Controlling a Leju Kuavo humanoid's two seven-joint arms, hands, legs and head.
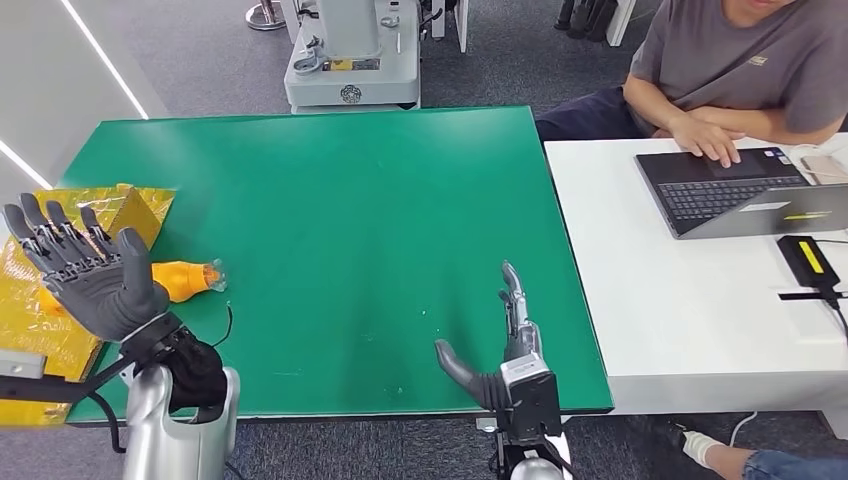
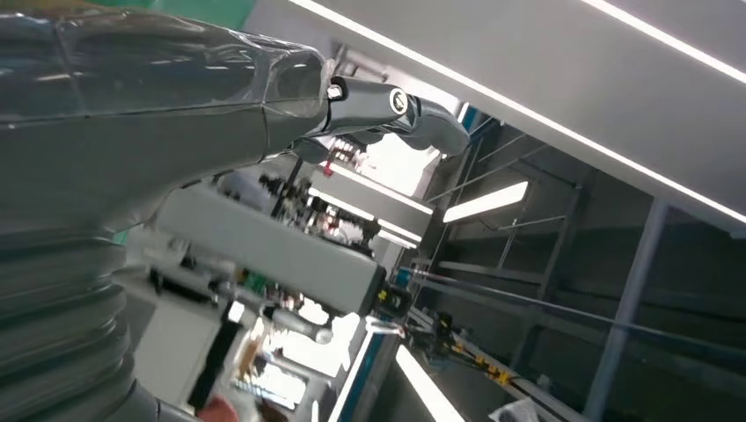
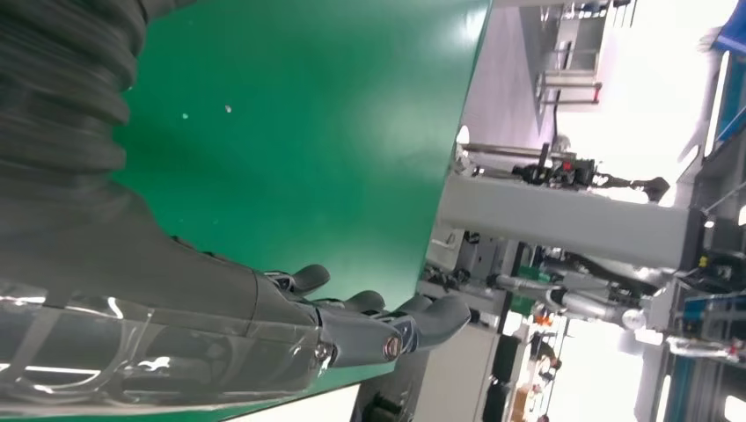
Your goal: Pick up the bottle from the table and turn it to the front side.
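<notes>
While the orange bottle (image 1: pixel 183 279) lies on the green tabletop (image 1: pixel 340 220), the left hand (image 1: pixel 88 278) hovers beside it, fingers spread wide. The right hand (image 1: pixel 497 352) is empty, fingers apart.

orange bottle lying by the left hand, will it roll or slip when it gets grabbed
The orange bottle lies on its side on the flat green table, so a nudge would probably roll it. It looks like small smooth plastic, so likely light and a bit slippery. The open left hand isn't steadying it.
</notes>
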